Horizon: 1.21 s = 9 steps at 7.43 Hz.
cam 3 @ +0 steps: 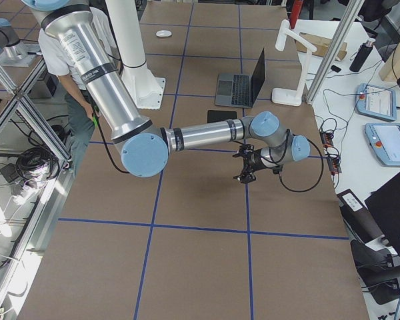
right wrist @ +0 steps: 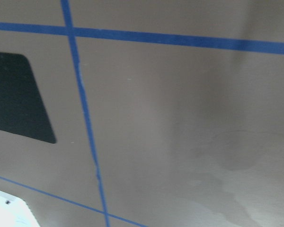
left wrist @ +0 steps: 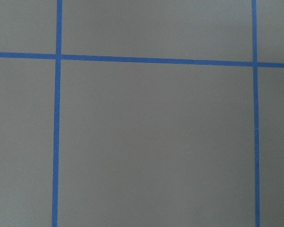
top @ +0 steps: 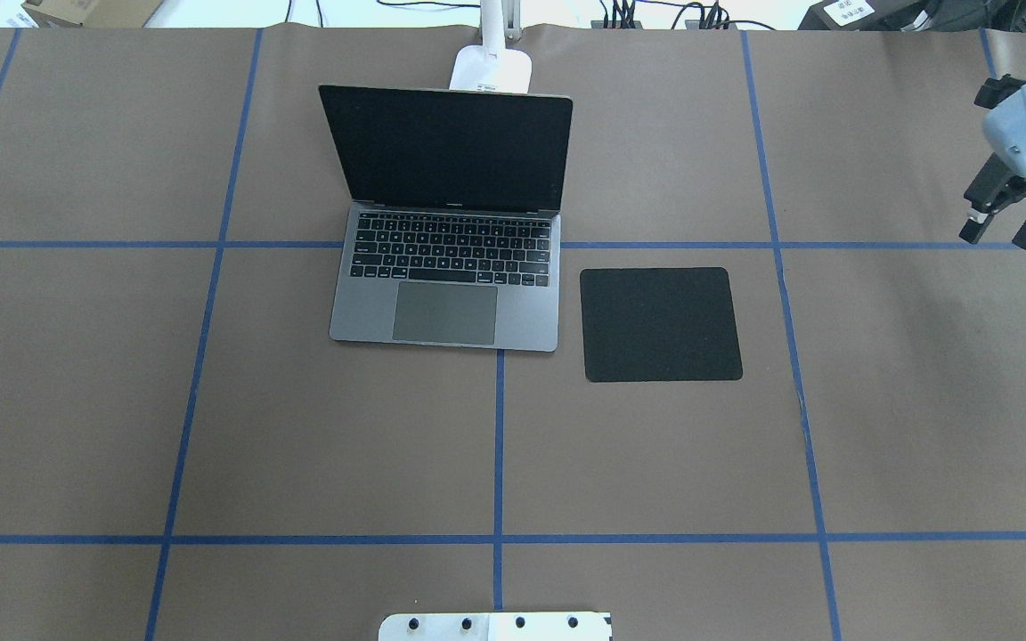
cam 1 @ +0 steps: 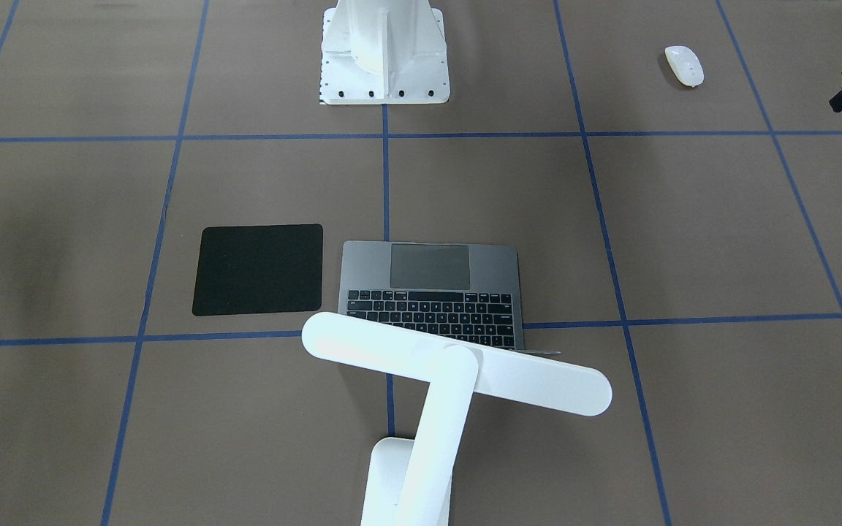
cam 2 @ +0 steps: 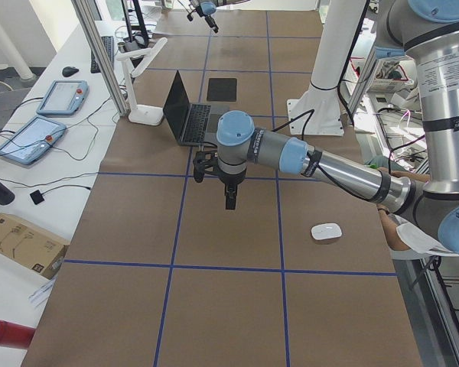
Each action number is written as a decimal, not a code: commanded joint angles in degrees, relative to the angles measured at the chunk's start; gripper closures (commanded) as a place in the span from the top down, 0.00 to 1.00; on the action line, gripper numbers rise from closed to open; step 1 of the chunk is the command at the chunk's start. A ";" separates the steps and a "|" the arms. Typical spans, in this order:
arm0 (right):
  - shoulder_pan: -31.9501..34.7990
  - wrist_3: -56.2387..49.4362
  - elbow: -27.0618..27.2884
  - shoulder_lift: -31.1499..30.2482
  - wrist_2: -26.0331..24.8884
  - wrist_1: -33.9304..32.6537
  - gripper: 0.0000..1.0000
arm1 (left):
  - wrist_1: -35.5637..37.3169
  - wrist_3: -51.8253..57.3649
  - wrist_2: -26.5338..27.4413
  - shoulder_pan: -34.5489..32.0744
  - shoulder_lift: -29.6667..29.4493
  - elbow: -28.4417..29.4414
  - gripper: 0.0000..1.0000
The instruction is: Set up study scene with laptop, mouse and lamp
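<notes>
2 robot arms hang over a brown-covered table [top: 77, 401] that blue tape [top: 498, 463] marks into large squares.

Nearest the robot, its white bolted pedestal [cam 1: 384, 73] stands at the middle of the near edge. Level with it, on the robot's left, the white oval mouse [cam 1: 684, 66] lies alone on the bare table, well apart from the other objects. The left gripper [cam 2: 229, 197] hovers above the table not far from the mouse, a little farther out and not touching it, with its fingers pointing down. Those fingers are spread. Its wrist camera shows only brown surface and tape lines.

Farther out, around mid-table, the grey laptop [top: 446, 294] sits open just to the robot's left of the centre line. Its trackpad faces the robot, its lid is upright and its screen is dark. Just beside it on the robot's right, with a narrow gap between them, a black square mat [top: 660, 323] lies flat.

Well past the mat, by the table's edge on the robot's right, the right gripper [top: 997, 239] hovers above the surface. Its 2 fingers are spread apart with nothing between them.

Farthest away, the white lamp [cam 1: 457, 372] stands directly behind the laptop's lid at the far edge. Its base rests on the table and its straight arm rises from it. The long flat head is held high and, from the front camera, crosses over the back of the laptop at a slant.
</notes>
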 commanded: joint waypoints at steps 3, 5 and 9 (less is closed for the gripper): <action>6.09 0.40 8.12 -5.85 -4.70 11.82 0.98 | -15.55 -5.65 0.20 2.36 12.07 2.24 1.00; 6.71 0.40 8.21 -5.76 -4.87 14.28 0.98 | -27.88 -22.43 2.38 14.19 15.83 3.20 1.00; 7.33 4.09 12.95 -6.11 -6.53 15.86 0.98 | -53.30 -53.19 15.46 37.91 22.34 7.33 1.00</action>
